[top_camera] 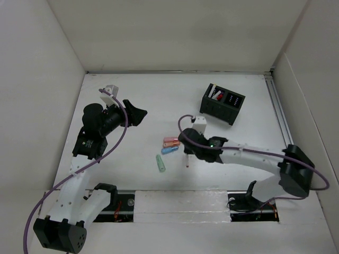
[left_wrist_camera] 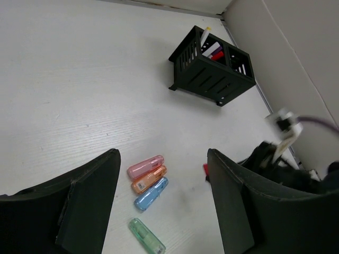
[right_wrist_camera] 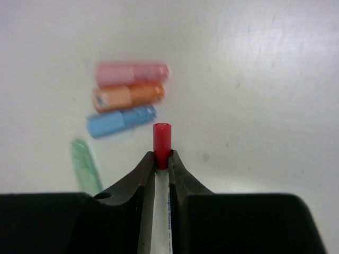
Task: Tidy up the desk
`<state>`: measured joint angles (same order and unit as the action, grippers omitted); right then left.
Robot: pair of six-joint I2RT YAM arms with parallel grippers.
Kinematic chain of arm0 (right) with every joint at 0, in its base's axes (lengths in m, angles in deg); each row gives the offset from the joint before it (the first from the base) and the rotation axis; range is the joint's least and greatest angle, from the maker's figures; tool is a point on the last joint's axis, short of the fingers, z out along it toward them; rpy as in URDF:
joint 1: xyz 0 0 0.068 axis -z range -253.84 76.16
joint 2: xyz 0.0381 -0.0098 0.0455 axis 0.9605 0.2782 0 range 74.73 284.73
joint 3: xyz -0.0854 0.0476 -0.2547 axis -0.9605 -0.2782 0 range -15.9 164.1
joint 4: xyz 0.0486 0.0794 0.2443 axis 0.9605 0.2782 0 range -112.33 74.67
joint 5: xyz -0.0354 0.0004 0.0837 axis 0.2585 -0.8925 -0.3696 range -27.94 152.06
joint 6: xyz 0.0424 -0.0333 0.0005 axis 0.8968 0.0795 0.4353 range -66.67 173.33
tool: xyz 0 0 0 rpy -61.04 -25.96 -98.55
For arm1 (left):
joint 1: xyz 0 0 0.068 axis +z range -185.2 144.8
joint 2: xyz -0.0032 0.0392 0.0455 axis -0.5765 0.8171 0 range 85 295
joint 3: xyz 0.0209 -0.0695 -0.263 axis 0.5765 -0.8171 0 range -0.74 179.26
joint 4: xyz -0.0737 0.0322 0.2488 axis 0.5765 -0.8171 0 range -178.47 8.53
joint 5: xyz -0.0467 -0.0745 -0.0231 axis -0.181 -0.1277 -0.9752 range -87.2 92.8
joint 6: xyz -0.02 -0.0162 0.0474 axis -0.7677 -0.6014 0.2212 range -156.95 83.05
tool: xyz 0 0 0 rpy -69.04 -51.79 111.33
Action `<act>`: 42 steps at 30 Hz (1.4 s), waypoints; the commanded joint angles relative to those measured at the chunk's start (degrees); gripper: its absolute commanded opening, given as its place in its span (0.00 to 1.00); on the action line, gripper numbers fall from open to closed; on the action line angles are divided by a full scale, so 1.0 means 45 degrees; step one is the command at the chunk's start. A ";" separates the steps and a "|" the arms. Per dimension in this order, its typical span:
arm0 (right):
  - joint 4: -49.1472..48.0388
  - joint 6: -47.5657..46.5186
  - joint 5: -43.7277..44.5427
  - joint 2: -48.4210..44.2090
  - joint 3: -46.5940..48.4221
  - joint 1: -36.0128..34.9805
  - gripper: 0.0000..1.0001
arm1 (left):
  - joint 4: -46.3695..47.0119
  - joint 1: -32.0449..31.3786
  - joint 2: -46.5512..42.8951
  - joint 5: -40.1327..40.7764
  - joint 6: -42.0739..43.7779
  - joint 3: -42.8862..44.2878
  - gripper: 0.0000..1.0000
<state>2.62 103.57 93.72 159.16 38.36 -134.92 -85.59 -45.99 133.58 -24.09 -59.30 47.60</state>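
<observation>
On the white desk (top_camera: 143, 106) lie a pink (top_camera: 170, 139), an orange (top_camera: 170, 144) and a blue highlighter (top_camera: 169, 150) side by side, and a green one (top_camera: 160, 163) apart to their front left. My right gripper (right_wrist_camera: 161, 159) is shut on a white marker with a red cap (right_wrist_camera: 161, 137), held just right of the highlighters (right_wrist_camera: 121, 120). In the top view the marker (top_camera: 187, 160) hangs below this gripper. My left gripper (left_wrist_camera: 161, 206) is open and empty, raised to the left of the highlighters (left_wrist_camera: 150, 181). A black two-compartment organizer (top_camera: 222, 103) with pens stands at the back right.
White walls close the desk on the left, back and right. A metal rail (top_camera: 279, 114) runs along the right side. The front rail (top_camera: 180, 203) lies between the arm bases. The organizer also shows in the left wrist view (left_wrist_camera: 211, 71).
</observation>
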 commanded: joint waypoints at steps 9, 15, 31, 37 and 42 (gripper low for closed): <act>-0.4975 -0.2801 0.0248 -0.1673 0.2350 0.5772 0.00 | 0.0564 0.0034 -0.0267 -0.0507 0.0025 0.0099 0.63; -0.6907 -0.3992 0.1927 0.0611 0.4541 0.8141 0.00 | 0.0505 0.0034 -0.0443 -0.0370 0.0045 0.0079 0.63; -1.0212 -0.6652 0.4585 0.4461 0.5715 0.8749 0.01 | 0.0389 0.0034 -0.0151 -0.0313 0.0103 0.0157 0.63; -1.0114 -0.6828 0.5093 0.4912 0.5678 0.8263 0.11 | 0.0388 0.0034 -0.0092 -0.0293 0.0122 0.0176 0.63; -1.0428 -0.6633 0.5445 0.4268 0.4818 0.7617 0.30 | 0.0389 0.0034 -0.0151 -0.0216 0.0103 0.0098 0.63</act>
<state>-40.85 73.98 115.67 181.25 61.22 -98.77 -85.59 -45.99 133.25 -24.92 -59.30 47.60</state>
